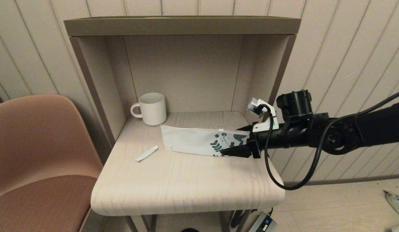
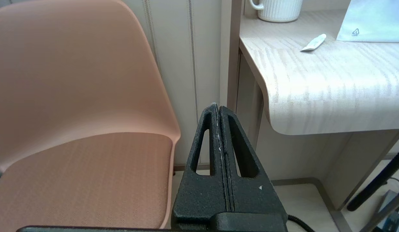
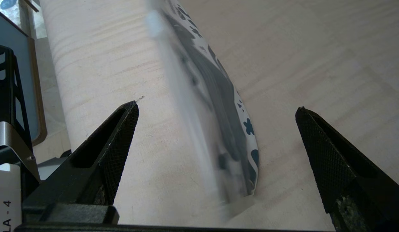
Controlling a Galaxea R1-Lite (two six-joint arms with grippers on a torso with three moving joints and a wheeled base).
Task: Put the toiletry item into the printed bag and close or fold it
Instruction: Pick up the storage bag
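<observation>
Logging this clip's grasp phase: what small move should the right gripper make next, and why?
Probably close the right gripper on the printed bag: its open fingers already straddle the bag's leaf-printed end, and the toiletry item lies outside on the table.

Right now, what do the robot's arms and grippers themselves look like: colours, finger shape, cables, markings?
Both are matt black. The right gripper has tapered, wedge-shaped fingers with cross-hatched inner pads. A white bracket sits on its wrist beside a black cylindrical joint, and a black cable loops below. The left gripper has rough-textured triangular fingers with cut-out windows.
</observation>
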